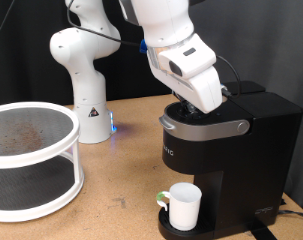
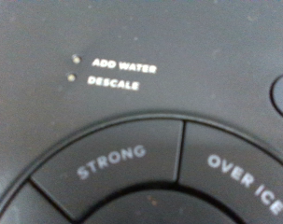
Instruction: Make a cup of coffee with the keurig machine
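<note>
End effector (image 1: 205, 104) low, angled downward.

White cup (image 1: 183, 206), black keurig machine (image 1: 226, 140)

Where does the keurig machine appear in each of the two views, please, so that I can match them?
Exterior view: the keurig machine stands at the right, the cup on its drip tray.
Wrist view: its black top fills the picture, buttons reading STRONG and OVER ICE.
Shared landmark: the machine's rounded top, under the arm's hand.

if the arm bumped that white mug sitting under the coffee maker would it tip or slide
The cup looks taller than wide, so it would probably tip rather than slide. It seems to be glazed ceramic, so likely rigid, slippery and chippable. It stands on the keurig machine drip tray, whose edge might catch it.
</note>
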